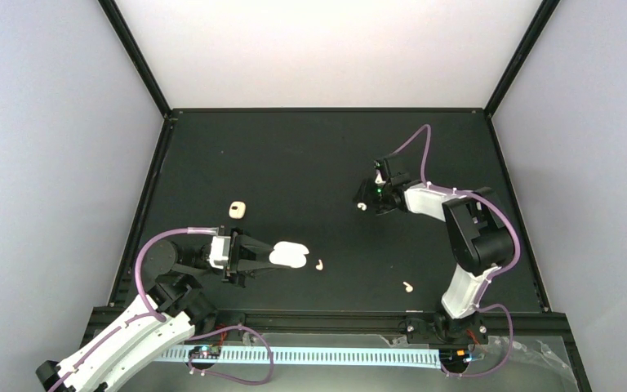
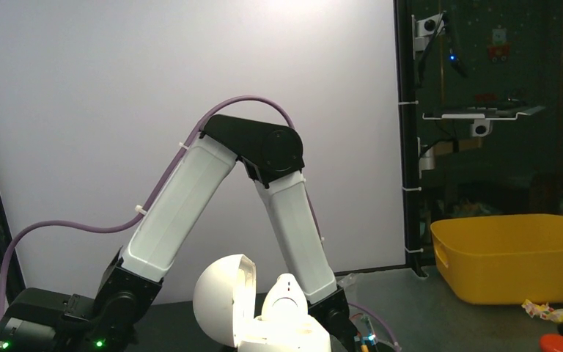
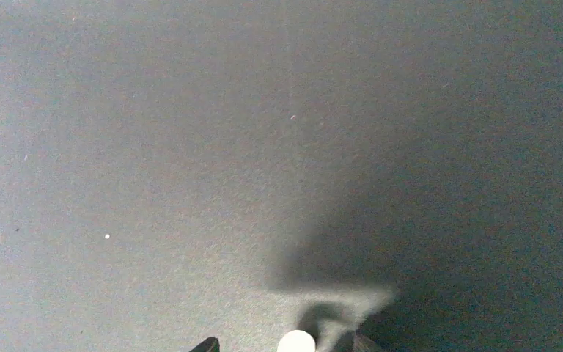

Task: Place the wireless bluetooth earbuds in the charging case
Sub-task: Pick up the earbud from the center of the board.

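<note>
1. White glossy plastic forms the charging case [image 1: 291, 256], a smooth pill shape with rounded ends. It sits left of centre on the matte black table [image 1: 318, 155].
2. In the top view its long axis runs left to right, in line with the left arm's fingers.
3. The left wrist view shows the lid [image 2: 226, 301] swung open as a hollow dome, standing to the left of the case body.
4. The left gripper [image 1: 271, 257] clamps its black fingers on the case's left end.
5. The left arm [image 1: 131, 335] reaches from the near left corner. Its wrist lies level and points right across the table.
6. The first earbud [image 1: 319, 265], tiny and cream-white, lies on the table just right of the case.
7. The second earbud [image 1: 408, 287] lies well apart, near the front edge by the right arm's base. Both are too small to tell which way the stems point.
8. The right arm [image 1: 473, 237] rises from its base, bends at the elbow and reaches left and away.
9. The right gripper [image 1: 365, 204] has a small white rounded piece [image 3: 296, 342] between its dark fingertips [image 3: 209, 343]. I cannot tell whether they grip it.
10. A peach-tan lump [image 1: 238, 210] rests on the table beyond the left gripper.
</note>
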### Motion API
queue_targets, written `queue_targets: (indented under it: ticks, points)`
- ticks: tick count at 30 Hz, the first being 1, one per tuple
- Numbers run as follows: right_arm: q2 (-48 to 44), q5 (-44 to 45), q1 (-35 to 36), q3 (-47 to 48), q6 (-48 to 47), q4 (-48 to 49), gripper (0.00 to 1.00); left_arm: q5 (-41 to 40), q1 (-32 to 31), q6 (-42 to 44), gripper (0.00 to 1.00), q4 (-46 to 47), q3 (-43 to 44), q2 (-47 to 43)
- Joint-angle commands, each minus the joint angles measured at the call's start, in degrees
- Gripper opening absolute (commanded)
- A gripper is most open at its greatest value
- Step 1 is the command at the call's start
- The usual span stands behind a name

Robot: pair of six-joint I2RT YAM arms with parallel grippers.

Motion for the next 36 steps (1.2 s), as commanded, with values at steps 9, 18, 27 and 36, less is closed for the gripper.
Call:
queue_targets:
  ticks: [9,18,27,36]
  points:
    - [-4.0,-2.2,2.1,-0.7,-1.2,-3.4,0.47,0.9,-0.1,0.8,0.02,0.4,0.3,-1.0]
    - [-7.5,14.0,9.5,3.1,-13.9,-11.5,0.47,0.9,-0.2,0.9,0.02,0.2,0.3,-1.1]
    - [-2.5,11.9,10.7,7.4,-17.3,-14.3,0.46,1.0,-0.2,0.9,0.02,0.1,0.3,-1.3]
    - [0.9,9.5,10.6,9.9,-18.6,-14.8,0.43,0.9,-0.1,1.0,0.02,-0.1,0.3,-1.3]
